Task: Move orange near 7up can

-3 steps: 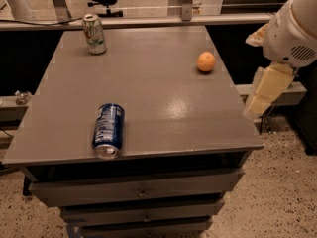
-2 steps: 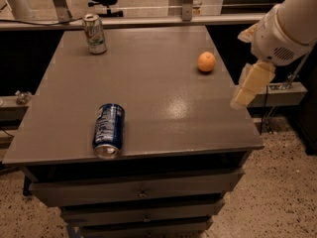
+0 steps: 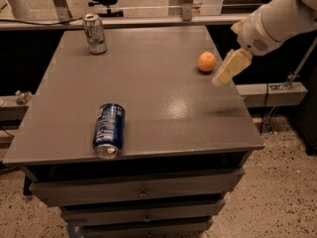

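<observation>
Claw (image 3: 229, 68) hangs just right of the orange (image 3: 206, 62), over the bench's (image 3: 148, 83) right edge, tilted down-left off the white arm (image 3: 277, 19). It's wide open. It holds nothing; a small gap shows between it and the fruit.

Orange sits on the bench near the right edge, toward the back. 7up can (image 3: 94, 33) stands upright at the far-left back corner, well apart from the orange. Blue can (image 3: 108, 130) lies on its side near the front-left edge, off the direct line between them.

Step, as I read it: approach for the grasp. Transport not begun.

Risks:
- Round fruit, side-on approach: a nudge before closing could roll it, and the right edge is near, so it may drop off the bench.
- Off-centre grip on a smooth sphere may squirt it out.
- Placing too close may tip the upright 7up can.
- Releasing above the bench lets it roll away from the can.
</observation>
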`<state>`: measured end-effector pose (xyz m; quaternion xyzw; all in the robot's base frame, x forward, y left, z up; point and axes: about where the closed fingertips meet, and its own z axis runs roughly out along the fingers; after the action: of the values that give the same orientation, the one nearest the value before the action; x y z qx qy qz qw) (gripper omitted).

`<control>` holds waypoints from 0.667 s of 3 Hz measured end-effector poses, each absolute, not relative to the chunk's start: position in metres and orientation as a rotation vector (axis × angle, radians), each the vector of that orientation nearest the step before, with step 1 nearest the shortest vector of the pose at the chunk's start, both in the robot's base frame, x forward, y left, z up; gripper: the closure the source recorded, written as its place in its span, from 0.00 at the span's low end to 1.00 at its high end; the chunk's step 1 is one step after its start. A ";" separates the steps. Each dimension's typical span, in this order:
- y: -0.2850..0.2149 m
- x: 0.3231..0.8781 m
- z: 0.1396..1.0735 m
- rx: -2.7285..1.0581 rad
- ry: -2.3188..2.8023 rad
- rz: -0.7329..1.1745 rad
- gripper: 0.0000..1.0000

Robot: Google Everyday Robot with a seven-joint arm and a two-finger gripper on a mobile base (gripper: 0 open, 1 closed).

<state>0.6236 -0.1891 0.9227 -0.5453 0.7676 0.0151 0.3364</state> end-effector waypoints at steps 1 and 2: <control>-0.188 0.663 0.915 -1.293 1.989 0.144 0.00; -0.181 0.688 0.903 -1.192 1.979 0.263 0.00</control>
<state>0.6885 -0.1812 0.9027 -0.4705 0.7812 0.1037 0.3970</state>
